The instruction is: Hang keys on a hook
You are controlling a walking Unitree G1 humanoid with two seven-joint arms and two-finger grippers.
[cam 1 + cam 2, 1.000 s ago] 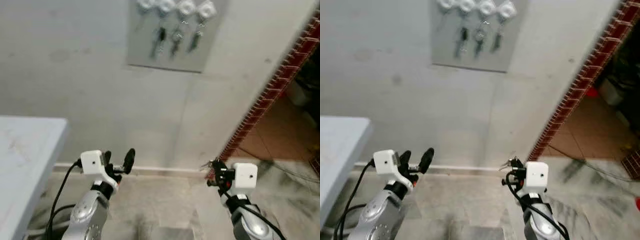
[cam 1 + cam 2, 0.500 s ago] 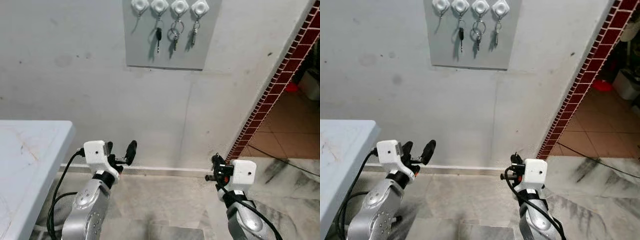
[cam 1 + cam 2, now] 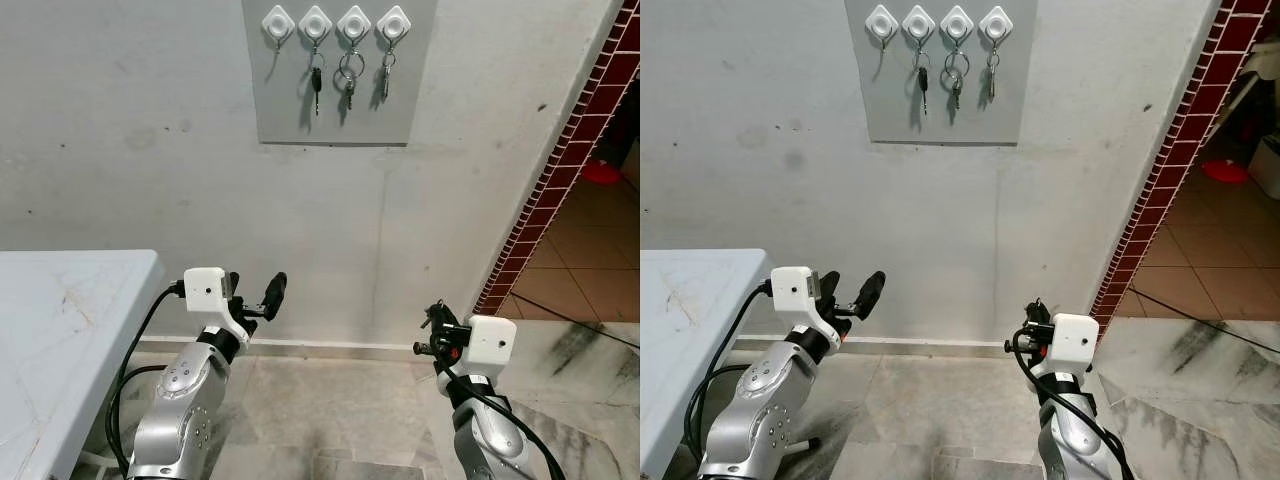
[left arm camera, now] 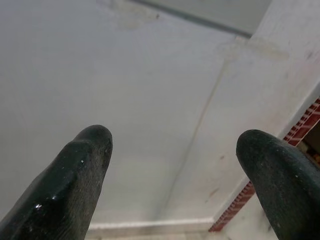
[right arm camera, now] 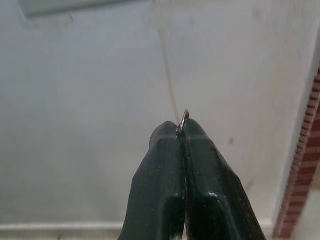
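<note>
**Keys held, hook not yet reached**

At the far left, a pale table [image 3: 60,330] is seen beside the robot, with nothing on the part in view. Next to it, the left gripper [image 3: 255,300] is held low in front of the wall [image 3: 150,170], its fingers [image 4: 75,170] spread wide with nothing between them; it is judged to have no part in the step in hand.

High on the wall, near the middle, a grey board [image 3: 340,75] carries four white hooks in a row. The leftmost hook [image 3: 278,22] is bare. The other three are each taken up: a dark key [image 3: 316,78] on the second, a ring with keys [image 3: 349,72] on the third, a small key [image 3: 385,75] on the fourth.

Further right and low down, the right gripper [image 3: 432,330] is kept just above table height, well below the board. Its fingers [image 5: 165,170] are pressed together, and a thin metal ring [image 5: 184,119] is pinched at their tips; this is taken to be the ring of the keys to be hung, though the keys themselves cannot be made out. At the far right, a red brick edge [image 3: 560,170] marks a doorway.

As judged from this, the pickup is done and the hanging is all still left: the right gripper must be raised to the board and the ring slipped over the bare hook, then released.
</note>
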